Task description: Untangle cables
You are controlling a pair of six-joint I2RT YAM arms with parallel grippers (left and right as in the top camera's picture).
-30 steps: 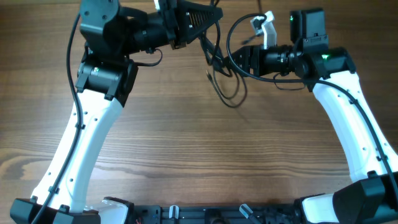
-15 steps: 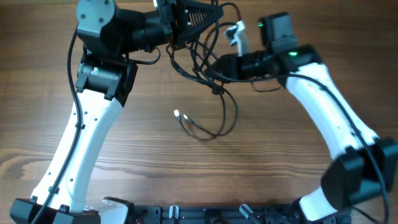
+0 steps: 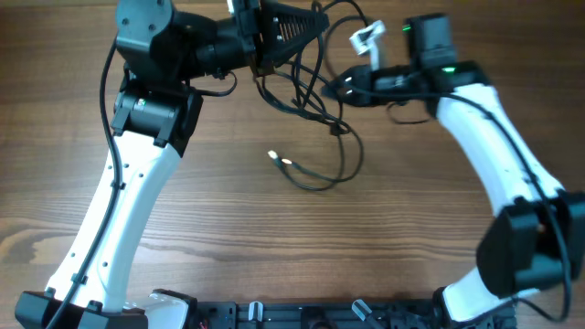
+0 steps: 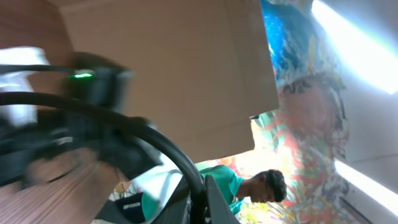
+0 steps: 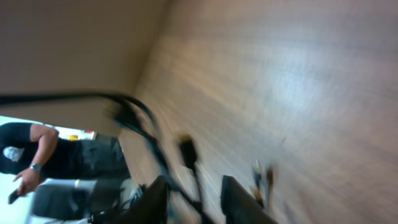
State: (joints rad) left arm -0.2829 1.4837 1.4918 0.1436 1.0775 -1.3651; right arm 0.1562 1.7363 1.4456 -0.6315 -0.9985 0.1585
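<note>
The cables (image 3: 340, 128) are thin black cords hanging in tangled loops between my two grippers. Two loose ends with small light plugs lie on the wood. My left gripper (image 3: 315, 20), at the top centre, is shut on a cable strand; in the left wrist view a black cord (image 4: 155, 140) runs into the closed fingers (image 4: 198, 208). My right gripper (image 3: 335, 89) is just right of the tangle. In the blurred right wrist view its fingers (image 5: 193, 202) stand apart with a strand (image 5: 134, 112) and a dark plug (image 5: 186, 149) between them.
The wooden table (image 3: 274, 247) carries a low loop of cable (image 3: 320, 185) near its middle. A dark rail with clips (image 3: 302, 315) runs along the front edge. Both white arms reach in from the front corners.
My right gripper swung left to the tangle, then back right. The cables dropped into long loops on the table, and the plug ends shifted slightly right. My left gripper stayed put.
</note>
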